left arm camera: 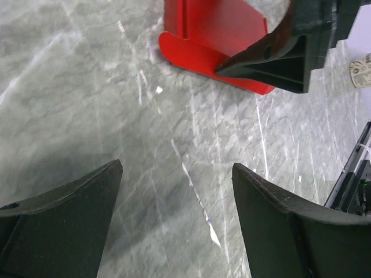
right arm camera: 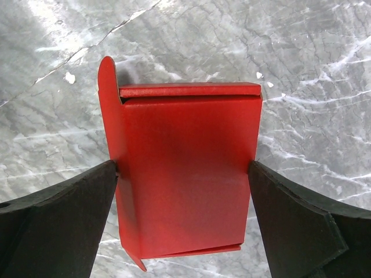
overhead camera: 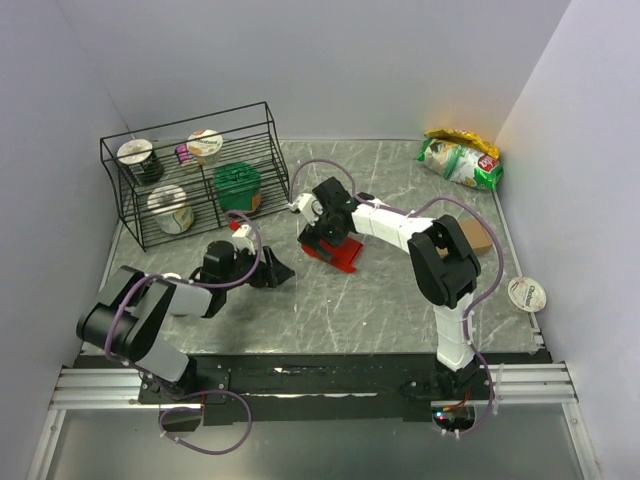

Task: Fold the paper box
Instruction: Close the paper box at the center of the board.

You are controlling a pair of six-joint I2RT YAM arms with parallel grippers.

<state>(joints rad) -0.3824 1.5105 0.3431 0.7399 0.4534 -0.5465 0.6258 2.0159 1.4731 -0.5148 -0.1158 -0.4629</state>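
Paper box (right arm camera: 185, 174) lies mid-worktop (overhead camera: 390, 300), body partly formed, with a side flap and an end flap judged not yet closed; right hand (overhead camera: 323, 240) is spread wide astride it, and left hand (left arm camera: 177, 171) is open and empty nearby.

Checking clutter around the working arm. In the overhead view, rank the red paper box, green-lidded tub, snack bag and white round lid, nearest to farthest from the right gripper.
From the right gripper:
1. paper box, between its fingers.
2. green-lidded tub, rear left.
3. snack bag, far right corner.
4. white round lid, by the right wall.
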